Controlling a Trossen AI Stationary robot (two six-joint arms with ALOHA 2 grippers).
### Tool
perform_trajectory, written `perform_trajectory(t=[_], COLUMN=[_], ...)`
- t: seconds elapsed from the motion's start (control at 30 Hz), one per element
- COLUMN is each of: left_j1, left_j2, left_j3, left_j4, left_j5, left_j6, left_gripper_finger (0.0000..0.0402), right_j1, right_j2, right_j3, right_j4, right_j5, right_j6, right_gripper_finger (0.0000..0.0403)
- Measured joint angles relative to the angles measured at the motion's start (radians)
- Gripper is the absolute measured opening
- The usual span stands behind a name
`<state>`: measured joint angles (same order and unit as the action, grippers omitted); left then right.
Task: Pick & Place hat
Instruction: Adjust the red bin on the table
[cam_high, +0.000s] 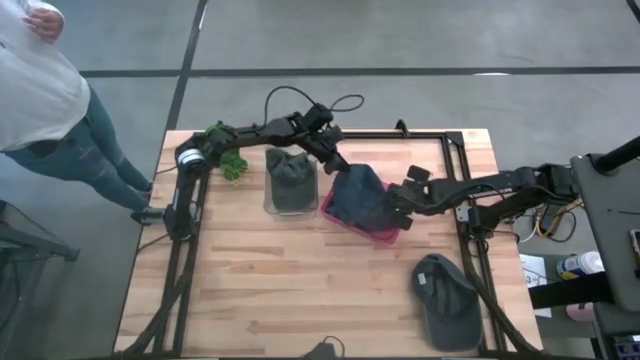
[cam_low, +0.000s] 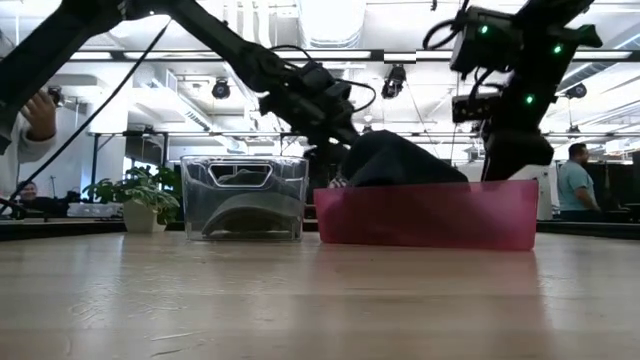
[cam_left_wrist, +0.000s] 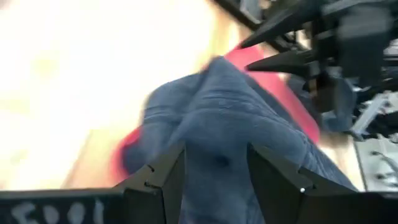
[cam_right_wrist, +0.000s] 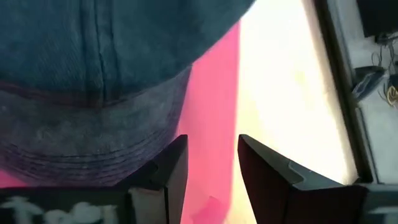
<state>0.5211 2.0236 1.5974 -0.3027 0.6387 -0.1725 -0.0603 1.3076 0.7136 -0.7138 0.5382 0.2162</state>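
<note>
While my left gripper (cam_high: 337, 163) hangs with fingers partly open and empty just above the blue hat (cam_high: 358, 195), which lies heaped in the pink bin (cam_high: 385, 235), I judge the best move is to settle the hat fully below the rim without snagging cloth. My right gripper (cam_high: 398, 205) sits at the bin's far edge, fingers half apart, holding nothing I can see. Whether either fingertip touches cloth is hidden. A second hat (cam_high: 447, 300) lies well apart.

The blue hat (cam_left_wrist: 242, 130) is motion-blurred in the left wrist view; the person (cam_high: 45, 90) is cut off at the high view's edge.
</note>
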Motion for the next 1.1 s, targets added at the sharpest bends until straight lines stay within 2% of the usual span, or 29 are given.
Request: perform_trajectory(t=[0.17, 0.37, 0.6, 0.73, 0.87, 0.97, 1.1], left_j1=[0.018, -0.021, -0.062, -0.050, -0.030, -0.021, -0.022], left_j2=[-0.031, -0.014, 0.005, -0.018, -0.098, -0.153, -0.256], left_j3=[0.000, -0.007, -0.030, -0.011, -0.007, -0.012, -0.014], left_j4=[-0.111, -0.090, -0.070, -0.103, -0.096, -0.115, -0.196], left_j5=[-0.012, 0.013, -0.021, -0.057, -0.140, -0.170, -0.166], left_j6=[0.014, 0.030, 0.120, 0.110, 0.126, 0.141, 0.132], left_gripper_finger=[0.0165, 0.0165, 0.0165, 0.0165, 0.0165, 0.0165, 0.0165], right_j1=[0.000, 0.000, 0.001, -0.009, -0.064, -0.157, -0.335], right_j2=[-0.062, -0.102, -0.108, -0.108, -0.116, -0.122, -0.103], right_j3=[0.000, 0.001, 0.021, 0.039, 0.065, 0.071, 0.066], right_j4=[-0.012, -0.012, -0.020, -0.056, -0.097, -0.082, -0.062], right_j5=[0.011, 0.010, 0.007, 0.029, 0.035, -0.051, -0.253], right_j6=[-0.003, -0.002, 0.001, 0.053, 0.136, 0.158, 0.125], right_gripper_finger=[0.0137, 0.0137, 0.0137, 0.0137, 0.0137, 0.0137, 0.0137])
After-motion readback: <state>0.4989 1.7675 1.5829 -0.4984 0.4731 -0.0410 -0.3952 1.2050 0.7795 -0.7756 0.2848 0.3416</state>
